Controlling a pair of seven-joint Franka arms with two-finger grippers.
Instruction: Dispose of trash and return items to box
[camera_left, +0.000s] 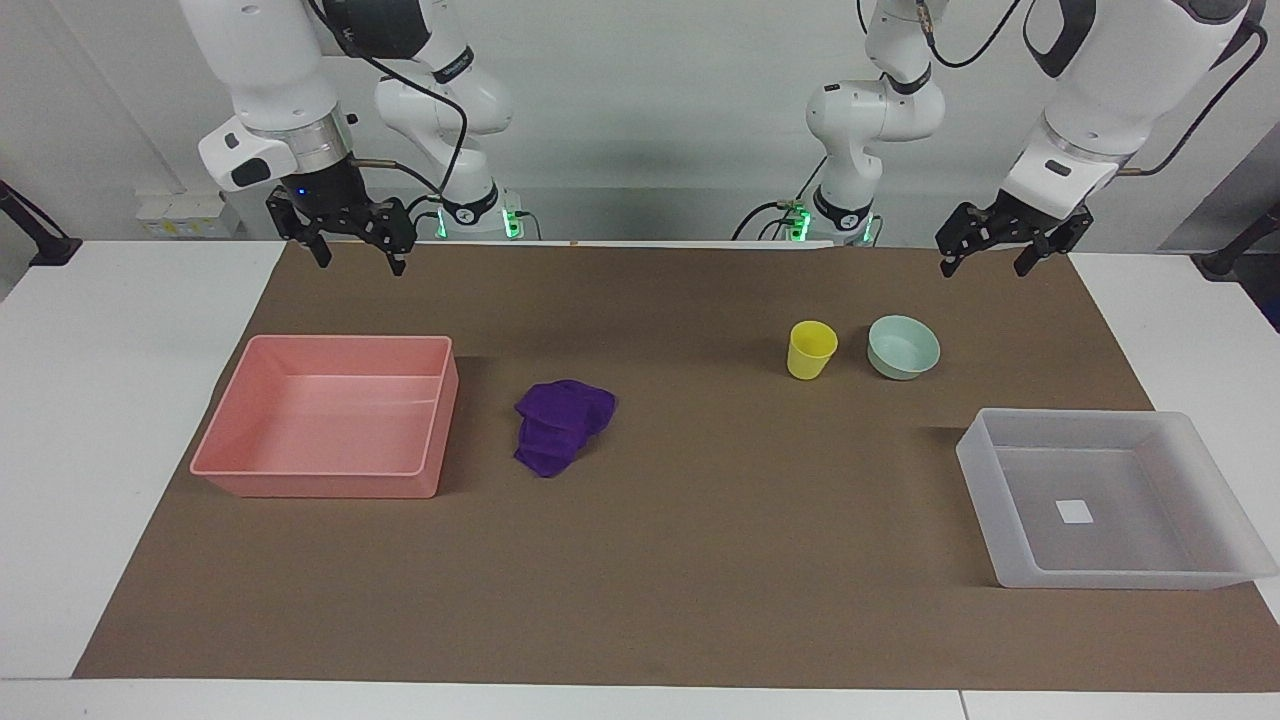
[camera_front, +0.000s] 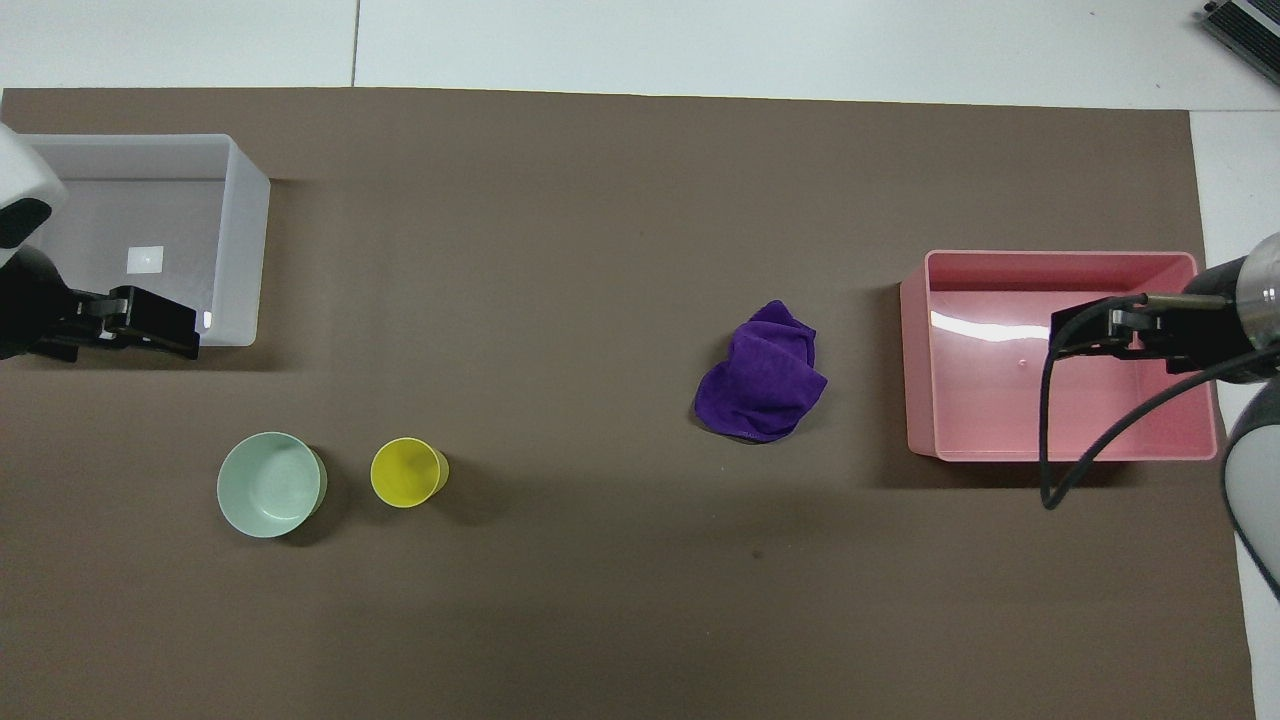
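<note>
Two grippers, right (camera_left: 353, 245) and left (camera_left: 990, 250), are held open, empty; cloth (camera_left: 562, 425) is seen lower-centre, nearer the right.

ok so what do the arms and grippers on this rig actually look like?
Both arms are glossy white with rounded shells and dark joint sections. A silver metal ring sits at the right arm's wrist. The right gripper and the left gripper are matte black with two slim black fingers each. Loose black cables run along both arms. Green lights glow at both bases.
</note>
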